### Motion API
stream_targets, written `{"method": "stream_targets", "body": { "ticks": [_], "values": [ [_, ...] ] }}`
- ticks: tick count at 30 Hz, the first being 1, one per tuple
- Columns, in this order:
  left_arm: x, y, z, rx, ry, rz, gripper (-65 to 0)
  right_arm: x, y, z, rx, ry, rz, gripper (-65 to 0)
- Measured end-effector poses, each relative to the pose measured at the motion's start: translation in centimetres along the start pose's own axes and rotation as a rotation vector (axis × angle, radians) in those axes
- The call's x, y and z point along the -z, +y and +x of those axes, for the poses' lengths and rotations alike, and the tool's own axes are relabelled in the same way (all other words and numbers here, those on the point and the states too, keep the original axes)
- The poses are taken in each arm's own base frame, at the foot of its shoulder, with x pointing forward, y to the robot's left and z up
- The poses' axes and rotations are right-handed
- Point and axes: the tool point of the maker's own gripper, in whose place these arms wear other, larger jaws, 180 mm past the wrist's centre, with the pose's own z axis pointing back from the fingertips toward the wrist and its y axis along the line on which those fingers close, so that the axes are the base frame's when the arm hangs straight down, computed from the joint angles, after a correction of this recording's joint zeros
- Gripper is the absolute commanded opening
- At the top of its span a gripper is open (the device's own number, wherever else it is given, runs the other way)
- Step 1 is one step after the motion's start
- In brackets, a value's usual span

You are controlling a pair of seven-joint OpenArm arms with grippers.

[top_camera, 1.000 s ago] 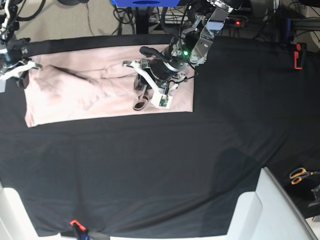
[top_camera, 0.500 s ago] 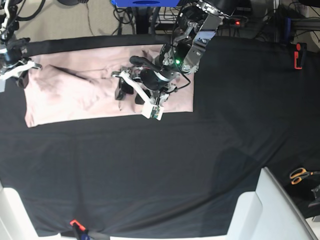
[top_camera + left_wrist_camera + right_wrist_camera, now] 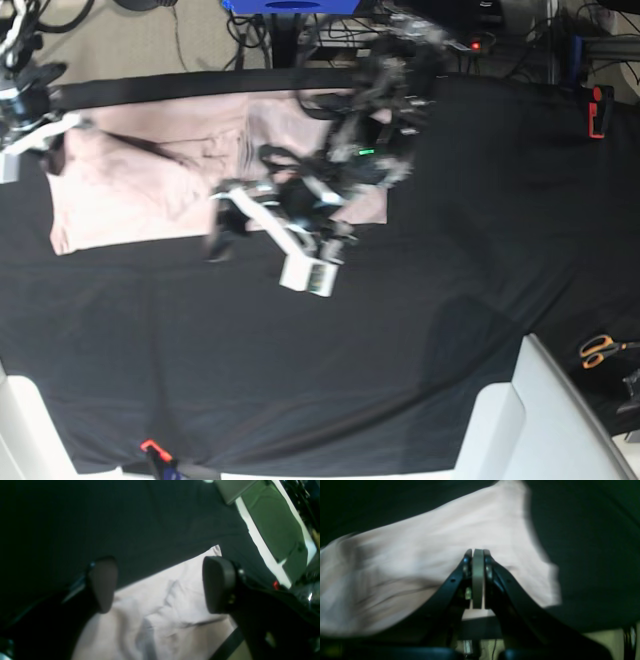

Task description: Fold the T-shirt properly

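T-shirt [image 3: 150, 185] lies flat at the worktop's [image 3: 400, 340] far-left end. Left claw [image 3: 160, 585] spread wide, empty, over its near hem. Right claw [image 3: 478, 555] pressed together at far-left edge; grip on cloth unclear. Mid-fold, I'd guess; next: pinch hem.

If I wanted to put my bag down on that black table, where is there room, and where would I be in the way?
The widest bare stretch of the black table cover lies in front of the T-shirt, running to the near edge. The right side is bare too, between the shirt and the scissors. The back left is crowded: shirt, left gripper and right gripper.
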Motion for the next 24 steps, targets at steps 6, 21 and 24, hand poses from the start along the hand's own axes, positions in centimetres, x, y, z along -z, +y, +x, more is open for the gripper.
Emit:
{"method": "stream_targets", "body": {
  "ticks": [6, 21, 24],
  "values": [
    [-7.6, 10.9, -5.0, 0.043, 0.136, 0.260, -65.0, -1.8, 10.6, -5.4, -0.069, 0.226, 0.315, -64.4],
    [-28.8, 30.0, -8.0, -0.021, 0.222, 0.895, -65.0, -1.9, 19.3, -11.4, -0.003, 0.428, 0.536, -19.7],
    [-30.1, 31.1, -8.5, -0.030, 0.241, 0.930, -65.0, -1.0, 19.8, -12.5, 0.037, 0.466, 0.566, -19.7]
  ]
}}
